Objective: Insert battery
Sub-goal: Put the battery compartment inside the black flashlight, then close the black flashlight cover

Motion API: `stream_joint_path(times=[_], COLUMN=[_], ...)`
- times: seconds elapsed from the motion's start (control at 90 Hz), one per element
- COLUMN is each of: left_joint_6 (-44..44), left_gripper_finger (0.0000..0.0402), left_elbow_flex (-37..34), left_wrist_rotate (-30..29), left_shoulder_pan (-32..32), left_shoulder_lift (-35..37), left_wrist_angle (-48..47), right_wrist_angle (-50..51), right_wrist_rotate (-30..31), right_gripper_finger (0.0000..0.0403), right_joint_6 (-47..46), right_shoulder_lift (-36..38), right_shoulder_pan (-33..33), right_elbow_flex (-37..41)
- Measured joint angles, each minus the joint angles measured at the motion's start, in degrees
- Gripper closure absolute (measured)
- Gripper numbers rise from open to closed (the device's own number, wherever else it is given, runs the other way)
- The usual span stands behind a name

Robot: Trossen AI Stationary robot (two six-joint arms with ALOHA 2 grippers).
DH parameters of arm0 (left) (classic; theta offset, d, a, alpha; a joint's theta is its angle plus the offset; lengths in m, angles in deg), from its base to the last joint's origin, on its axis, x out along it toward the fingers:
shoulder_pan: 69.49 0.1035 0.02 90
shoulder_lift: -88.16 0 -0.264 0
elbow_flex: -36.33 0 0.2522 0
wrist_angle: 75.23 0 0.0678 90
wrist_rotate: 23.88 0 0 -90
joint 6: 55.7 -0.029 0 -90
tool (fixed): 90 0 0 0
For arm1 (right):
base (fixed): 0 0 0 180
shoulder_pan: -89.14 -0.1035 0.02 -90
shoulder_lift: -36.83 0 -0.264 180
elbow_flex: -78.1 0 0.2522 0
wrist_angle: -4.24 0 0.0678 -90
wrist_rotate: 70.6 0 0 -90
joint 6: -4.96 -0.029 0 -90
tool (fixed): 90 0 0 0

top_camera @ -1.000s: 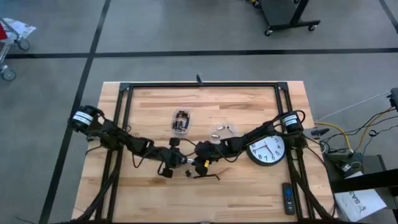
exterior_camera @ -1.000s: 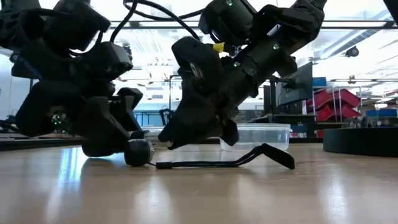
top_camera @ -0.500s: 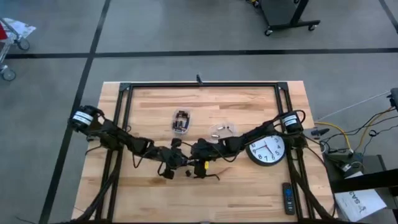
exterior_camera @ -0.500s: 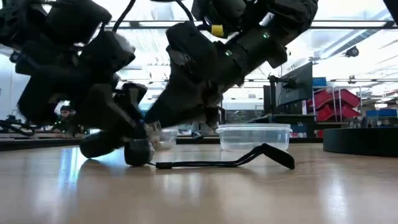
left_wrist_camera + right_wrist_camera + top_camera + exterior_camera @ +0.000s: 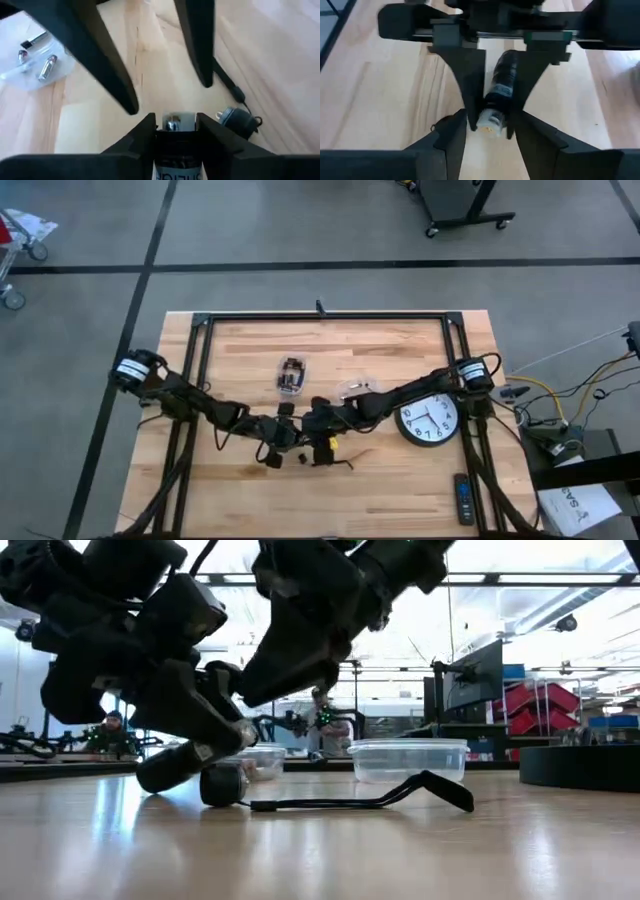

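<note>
- Left gripper (image 5: 176, 122): its fingers are clamped tight on the flashlight body (image 5: 501, 85), holding it just off the table (image 5: 400, 490), a bit in front of centre.
- Right gripper (image 5: 487, 120): fingers spread wide, one on each side of the body's open end. We can't see anything pinched between them.
- The relation that matters: in the overhead view the body's long axis runs roughly 9 to 3, with the open end pointing to 3 o'clock, straight into the right gripper. From table level that end tips up a little.
- There's something silvery in the mouth of the tube. We can't tell if it's a contact or a battery tip.
- Spare batteries (image 5: 47, 67) sit in a clear tub (image 5: 358, 389) at about 1 o'clock from the right gripper, so we'd say the right arm is the nearer one for fetching.
- Counts: one flashlight body, one loose end cap (image 5: 239, 119) with its lanyard (image 5: 340, 804) on the wood, two clear tubs (the second tub (image 5: 290, 376) is at 11 o'clock), at least three batteries in view, one wall clock (image 5: 430, 420), one remote (image 5: 462, 498).
</note>
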State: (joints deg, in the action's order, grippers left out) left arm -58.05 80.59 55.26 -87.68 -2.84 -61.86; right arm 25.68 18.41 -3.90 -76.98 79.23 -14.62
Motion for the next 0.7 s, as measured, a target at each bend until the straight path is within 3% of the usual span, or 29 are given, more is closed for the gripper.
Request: stream_joint_path(times=[0.333,0.7], left_joint_6=[-0.1,-1.5], left_gripper_finger=[0.0305,0.0303], left_elbow_flex=[2.1,6.5], left_wrist_rotate=[-0.6,-1.7], left_shoulder_pan=[0.0,0.0], left_shoulder_lift=[0.3,5.7], left_wrist_angle=[-1.2,-4.1], right_wrist_angle=[9.3,17.3], right_wrist_rotate=[0.3,13.2], right_gripper_finger=[0.0247,0.0263], right_joint_6=[1.0,0.5], right_shoulder_lift=[1.8,2.7], right_shoulder_pan=[-0.9,-5.1], right_elbow_flex=[-0.4,-0.1])
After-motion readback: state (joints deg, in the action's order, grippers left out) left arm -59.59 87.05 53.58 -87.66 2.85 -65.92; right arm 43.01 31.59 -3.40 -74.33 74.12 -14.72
